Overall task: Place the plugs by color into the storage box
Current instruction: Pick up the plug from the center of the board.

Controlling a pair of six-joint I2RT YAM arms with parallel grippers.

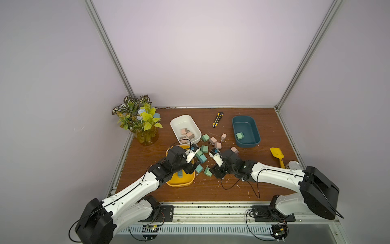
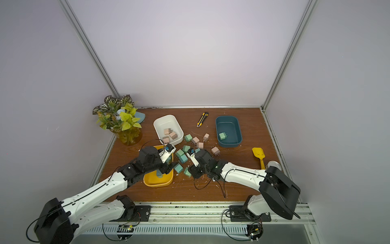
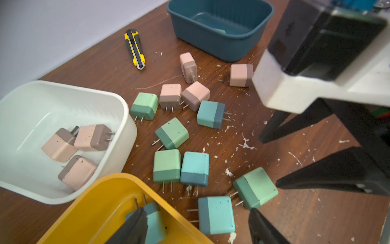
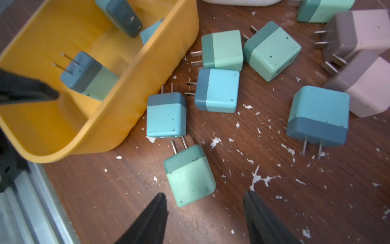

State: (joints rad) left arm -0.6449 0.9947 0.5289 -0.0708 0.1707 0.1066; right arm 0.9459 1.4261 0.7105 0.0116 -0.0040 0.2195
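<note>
**Sorting plugs by colour, both arms at the central pile.**

Left pincer (image 3: 197, 211): jaws spread, grasping nothing, poised over the rim of the yellow bin (image 3: 95, 213). 1 teal plug (image 3: 156, 221) lies in that bin just beside 1 finger (image 3: 135, 226), apparently released. The right wrist view shows at least 2 teal plugs inside. Another teal plug (image 3: 218, 214) lies on the table (image 1: 211, 190) below the gap between the fingers, just outside the rim.

Right pincer (image 4: 204, 200): jaws spread, empty. A mint plug (image 4: 190, 175) lies flat just ahead of its tips, prongs pointing away, slightly skewed to the jaw line and apart from its neighbours.

The white bin (image 1: 183, 123), beyond the left pincer, holds 3 pink plugs (image 1: 190, 134). The blue bin (image 1: 244, 126), well beyond the right pincer, holds 1 mint plug (image 1: 239, 135). About 11 loose plugs (image 1: 204, 149) lie between and ahead of the 2 pincers.

Step judged: the left arm is at the teal drop-off and the right arm is reaching for a mint pick. The right pincer should next square to the plug, descend until its flat sides sit between the fingers, clench, lift, and carry it past the pink plugs to the blue bin. The 2 wrists stand near each other, so paths need care.
</note>
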